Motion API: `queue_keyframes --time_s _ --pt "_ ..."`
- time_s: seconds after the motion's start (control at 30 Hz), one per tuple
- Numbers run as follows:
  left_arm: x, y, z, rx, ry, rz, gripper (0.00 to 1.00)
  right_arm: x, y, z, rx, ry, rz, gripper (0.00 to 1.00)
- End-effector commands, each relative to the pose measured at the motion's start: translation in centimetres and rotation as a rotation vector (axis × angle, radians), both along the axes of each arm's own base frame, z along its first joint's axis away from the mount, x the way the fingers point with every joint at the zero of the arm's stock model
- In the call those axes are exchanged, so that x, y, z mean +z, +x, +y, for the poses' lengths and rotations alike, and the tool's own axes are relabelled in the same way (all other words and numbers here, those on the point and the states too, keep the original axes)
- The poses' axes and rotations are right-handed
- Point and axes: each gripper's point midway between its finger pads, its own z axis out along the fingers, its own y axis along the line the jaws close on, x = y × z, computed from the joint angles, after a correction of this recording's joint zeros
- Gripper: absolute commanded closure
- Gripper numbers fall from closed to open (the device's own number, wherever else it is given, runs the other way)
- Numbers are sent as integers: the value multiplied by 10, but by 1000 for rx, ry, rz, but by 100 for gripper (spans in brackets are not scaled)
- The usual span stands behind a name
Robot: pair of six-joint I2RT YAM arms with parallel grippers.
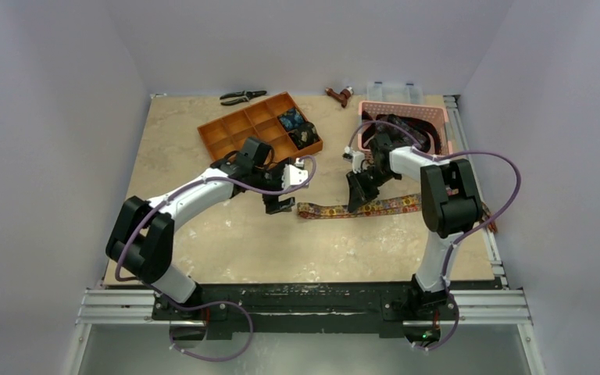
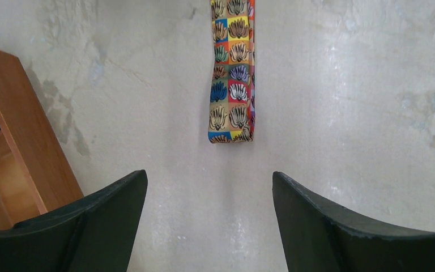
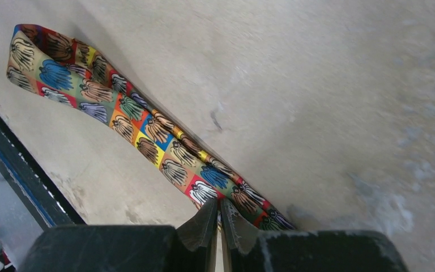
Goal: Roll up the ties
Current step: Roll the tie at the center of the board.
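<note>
A tie [image 1: 359,208] with a busy orange, yellow and red print lies flat as a long strip on the table. In the right wrist view this tie [image 3: 119,110] runs diagonally, and my right gripper [image 3: 220,208] is shut on its edge. In the top view my right gripper [image 1: 357,203] stands over the middle of the strip. My left gripper [image 1: 280,205] is open, just left of the strip's left end. In the left wrist view the tie's end [image 2: 232,85] lies ahead of the open left gripper [image 2: 209,184], apart from both fingers [image 2: 96,221]. Dark rolled ties [image 1: 297,127] sit in the orange tray.
The orange tray [image 1: 238,131] with square compartments stands behind the left gripper, and its wall [image 2: 17,136] shows at the left of the left wrist view. A pink basket [image 1: 430,116] holds dark fabric at back right. Pliers [image 1: 242,97] and a clear box [image 1: 394,91] lie at the back edge.
</note>
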Motion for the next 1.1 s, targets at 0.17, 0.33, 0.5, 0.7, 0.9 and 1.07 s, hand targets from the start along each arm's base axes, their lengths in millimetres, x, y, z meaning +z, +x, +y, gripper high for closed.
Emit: queue_keyframes --time_s 0.17,0.33,0.5,0.7,0.9,1.07 --pt "8 -4 -41 41 -273 101 23 -7 -13 -34 49 -115 -5 92" --pt "-23 -11 -37 13 -247 112 26 -7 -12 -32 20 -109 -4 92" --pt "-47 -18 -35 19 -209 149 30 -8 -8 -31 -7 -108 6 92" --pt "-14 -15 -48 43 -276 106 34 -9 -5 -24 -23 -87 25 92" --pt "-60 -13 -49 133 -232 235 44 -9 -4 -21 -26 -85 21 91" --pt "-46 -10 -52 111 -258 198 64 -10 -4 -9 -12 -70 21 91"
